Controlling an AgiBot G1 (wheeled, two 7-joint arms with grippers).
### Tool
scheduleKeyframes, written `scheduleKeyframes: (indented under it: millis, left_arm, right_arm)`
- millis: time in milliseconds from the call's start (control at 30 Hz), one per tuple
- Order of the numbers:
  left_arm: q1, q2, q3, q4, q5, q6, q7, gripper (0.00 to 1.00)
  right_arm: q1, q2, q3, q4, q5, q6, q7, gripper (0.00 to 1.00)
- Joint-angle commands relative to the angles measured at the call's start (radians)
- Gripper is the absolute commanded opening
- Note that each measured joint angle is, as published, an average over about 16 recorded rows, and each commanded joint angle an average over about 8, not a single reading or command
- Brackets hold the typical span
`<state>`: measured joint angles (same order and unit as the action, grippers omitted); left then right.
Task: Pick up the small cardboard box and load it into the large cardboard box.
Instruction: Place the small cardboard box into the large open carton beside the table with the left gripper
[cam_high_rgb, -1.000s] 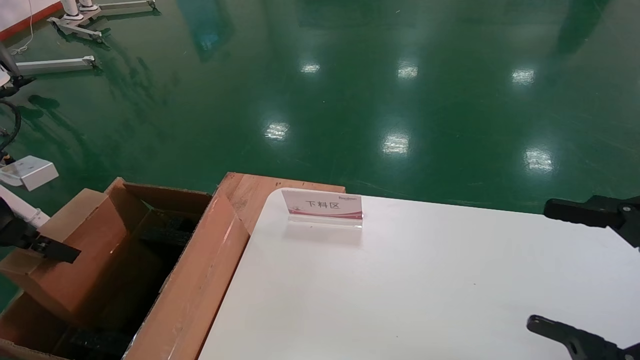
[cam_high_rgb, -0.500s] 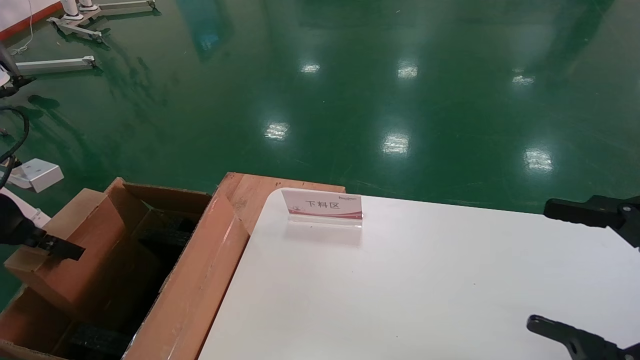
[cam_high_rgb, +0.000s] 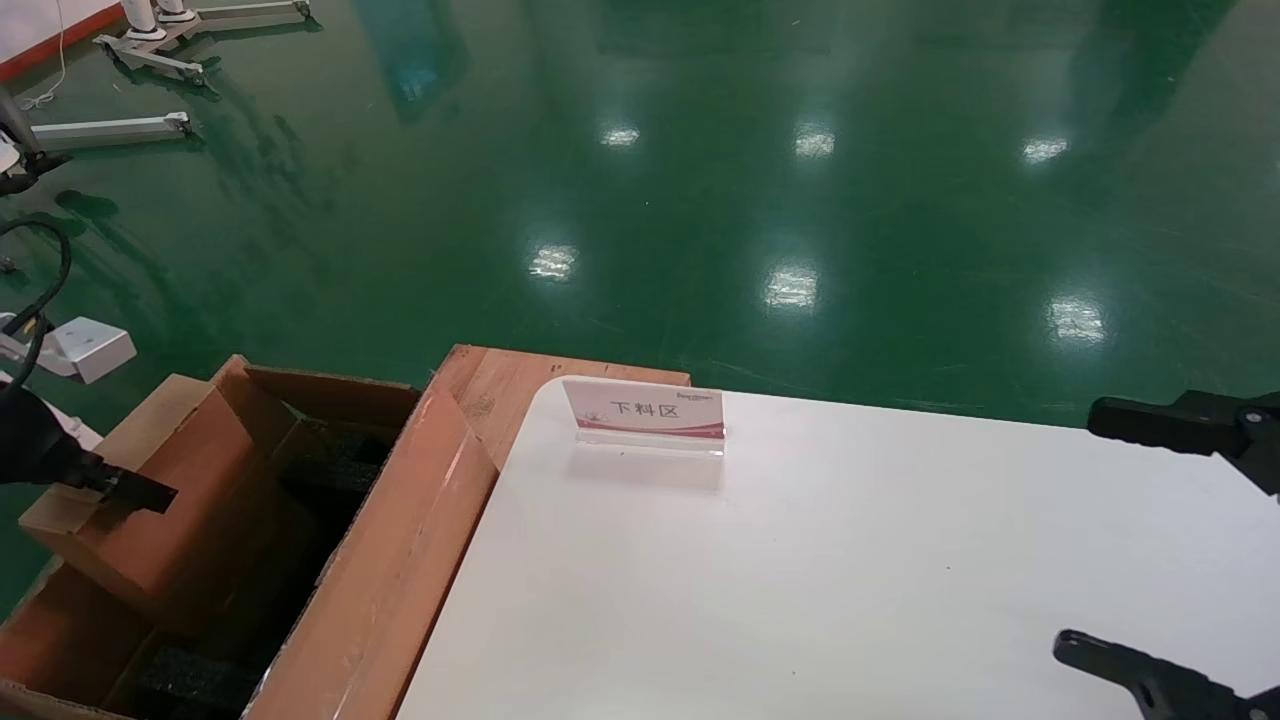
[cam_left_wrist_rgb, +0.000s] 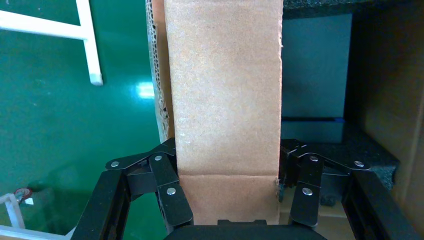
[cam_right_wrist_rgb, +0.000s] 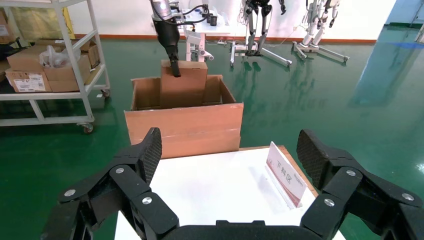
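Observation:
The small cardboard box (cam_high_rgb: 165, 485), plain brown, hangs upright in my left gripper (cam_high_rgb: 135, 492), its lower part down between the walls of the large cardboard box (cam_high_rgb: 395, 570). In the left wrist view the small cardboard box (cam_left_wrist_rgb: 225, 95) fills the gap between the black fingers (cam_left_wrist_rgb: 170, 195), and the left gripper (cam_left_wrist_rgb: 227, 152) is shut on it. Black foam (cam_high_rgb: 335, 462) lies inside the large carton. From the right wrist view, the small cardboard box (cam_right_wrist_rgb: 183, 86) stands out of the large cardboard box (cam_right_wrist_rgb: 185, 127). My right gripper (cam_high_rgb: 1080, 530) hangs open over the table's right side.
A white table (cam_high_rgb: 850, 580) stands right of the carton, with a red-and-white sign holder (cam_high_rgb: 645, 412) near its far edge. A wooden board (cam_high_rgb: 500, 375) shows under the table's corner. A shelf cart (cam_right_wrist_rgb: 45, 65) with boxes and robot stands (cam_right_wrist_rgb: 260, 30) are behind the carton.
My left gripper and the small box have shifted slightly to the right, further over the large box's opening. The right arm has not moved.

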<state>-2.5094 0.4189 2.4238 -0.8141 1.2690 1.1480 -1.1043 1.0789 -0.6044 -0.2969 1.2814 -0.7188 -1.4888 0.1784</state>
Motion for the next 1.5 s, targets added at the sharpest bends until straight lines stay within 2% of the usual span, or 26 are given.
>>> scheduleKeyframes:
  millis: [33,700,733,767,967,1000,1033,1500]
  left_arm:
    - [0.011,0.002,0.0,0.007,-0.002,-0.012,0.001,0.0]
    - [0.191,0.033,0.002,0.089,-0.073,-0.102,-0.017,0.0]
    - [0.197,0.035,0.002,0.095,-0.077,-0.101,-0.017,0.03]
    - [0.202,0.037,0.001,0.1,-0.081,-0.1,-0.017,0.13]
    - [0.222,0.044,0.0,0.119,-0.095,-0.097,-0.014,0.88]
    - [0.223,0.044,-0.001,0.121,-0.096,-0.097,-0.013,0.98]
    - [0.225,0.045,-0.001,0.122,-0.098,-0.098,-0.013,1.0]
    - [0.22,0.043,0.0,0.119,-0.094,-0.095,-0.014,1.0]
  right_arm:
    - [0.0,0.0,0.0,0.0,0.0,0.0,0.0,1.0]
    - [0.0,0.0,-0.001,0.0,0.001,0.001,-0.001,1.0]
    - [0.0,0.0,-0.001,0.0,0.001,0.001,-0.001,1.0]
    - [0.0,0.001,-0.001,0.0,0.001,0.001,-0.001,1.0]
    - [0.0,0.001,-0.001,0.0,0.001,0.001,-0.001,1.0]
    - [0.0,0.001,-0.001,0.0,0.001,0.001,-0.001,1.0]
    - [0.0,0.001,-0.001,0.0,0.001,0.001,-0.001,1.0]
    - [0.0,0.001,-0.001,0.0,0.001,0.001,-0.001,1.0]
